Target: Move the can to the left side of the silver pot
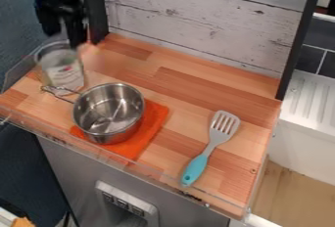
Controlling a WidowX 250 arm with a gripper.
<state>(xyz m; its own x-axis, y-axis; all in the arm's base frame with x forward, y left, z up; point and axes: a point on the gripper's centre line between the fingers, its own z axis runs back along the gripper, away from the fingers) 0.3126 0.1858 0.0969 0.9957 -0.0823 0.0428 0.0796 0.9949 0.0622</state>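
My gripper (pixel 62 34) hangs at the upper left, its two blurred fingers spread apart just above and behind the can's rim. Below it the can (pixel 62 69), pale and shiny with a small red mark on its front, stands roughly upright near the counter's left edge. The silver pot (pixel 108 111) sits on an orange cloth to the can's right and nearer the front. Its thin wire handle points left and crosses in front of the can's lower part. Whether the fingers touch the can, I cannot tell.
A spatula with a turquoise handle (pixel 195 170) lies at the right front of the wooden counter (pixel 190 94). The orange cloth (pixel 154 118) extends under the pot. A whitewashed plank wall (pixel 203 20) stands behind, and a low clear edging (pixel 72 136) runs along the front.
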